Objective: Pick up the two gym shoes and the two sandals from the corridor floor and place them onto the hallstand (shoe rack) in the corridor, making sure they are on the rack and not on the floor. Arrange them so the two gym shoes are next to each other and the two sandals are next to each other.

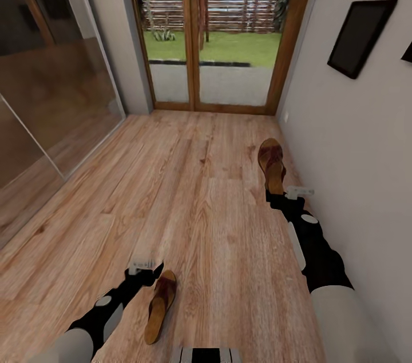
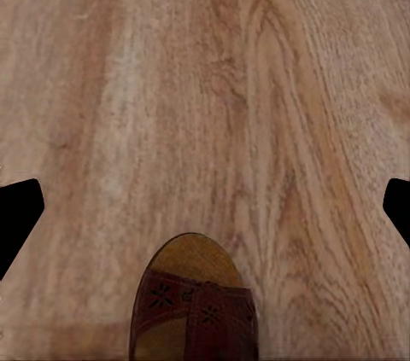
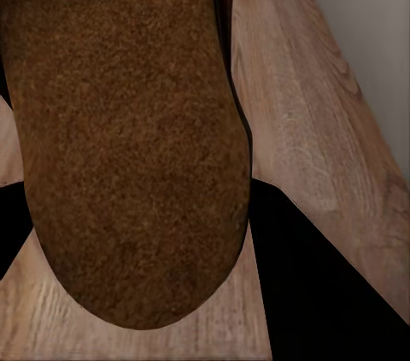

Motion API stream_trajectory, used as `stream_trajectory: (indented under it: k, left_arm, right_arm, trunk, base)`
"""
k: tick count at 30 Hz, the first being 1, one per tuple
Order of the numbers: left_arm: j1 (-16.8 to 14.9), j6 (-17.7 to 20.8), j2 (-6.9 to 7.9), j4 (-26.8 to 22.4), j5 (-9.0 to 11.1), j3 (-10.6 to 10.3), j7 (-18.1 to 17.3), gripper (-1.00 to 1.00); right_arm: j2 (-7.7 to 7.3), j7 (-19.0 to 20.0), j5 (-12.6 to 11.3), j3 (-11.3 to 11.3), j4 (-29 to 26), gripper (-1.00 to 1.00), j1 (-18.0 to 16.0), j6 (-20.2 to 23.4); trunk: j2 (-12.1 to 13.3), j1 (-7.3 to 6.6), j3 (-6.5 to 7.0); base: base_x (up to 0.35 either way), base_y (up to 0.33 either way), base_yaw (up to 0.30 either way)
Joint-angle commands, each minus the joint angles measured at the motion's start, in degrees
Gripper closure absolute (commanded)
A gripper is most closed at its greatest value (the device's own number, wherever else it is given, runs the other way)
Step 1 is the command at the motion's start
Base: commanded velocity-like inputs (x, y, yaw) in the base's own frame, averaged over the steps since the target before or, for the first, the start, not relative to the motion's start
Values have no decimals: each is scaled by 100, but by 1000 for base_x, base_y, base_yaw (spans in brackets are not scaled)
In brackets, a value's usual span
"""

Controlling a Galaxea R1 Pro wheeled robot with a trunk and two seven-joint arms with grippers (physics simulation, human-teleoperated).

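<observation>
Fingers of your right gripper (image 1: 278, 196) seem closed on the heel of one sandal (image 1: 271, 164) by the wall (image 1: 355, 140); it could slip. Your left gripper (image 1: 150, 271) sits beside the other sandal (image 1: 160, 306), its spread unclear.

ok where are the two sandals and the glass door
sandal by the right gripper (image 1: 272, 164), head view, on its dark strap
sandal by the left gripper (image 1: 160, 306), head view, on its tan footbed
glass door (image 1: 229, 31), head view, on the pane showing the lawn
</observation>
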Motion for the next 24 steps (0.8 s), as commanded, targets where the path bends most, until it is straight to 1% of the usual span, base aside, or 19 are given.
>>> stream_trajectory:
  k: [1, 3, 7, 14, 24]
  left_arm:
    - [-5, -184, -2, 106, -21, 48, -10, -100]
    - [-5, -392, 11, 230, -21, 48, 22, -100]
    - [-5, -591, 50, 362, -21, 46, 48, -100]
    - [-5, -648, 76, 421, -25, 47, 54, -100]
    - [-5, -675, 79, 677, -34, 39, 47, -100]
  right_arm:
    - [5, -8, 4, -7, -10, 100, -3, 35]
    - [5, -8, 4, -7, -10, 100, -3, 35]
    - [3, -8, 4, -7, -10, 100, -3, 35]
    - [-3, -8, 4, -8, -10, 100, -3, 35]
    - [-4, -8, 4, -15, -10, 100, -3, 35]
  trunk:
    - [-4, 1, -37]
    - [-6, 6, -100]
    - [-12, 16, -225]
    - [-21, 34, -446]
    - [-35, 60, -759]
  base:
    - [0, 0, 0]
    - [0, 0, 0]
    - [0, 0, 0]
    - [0, 0, -48]
    - [0, 0, -112]
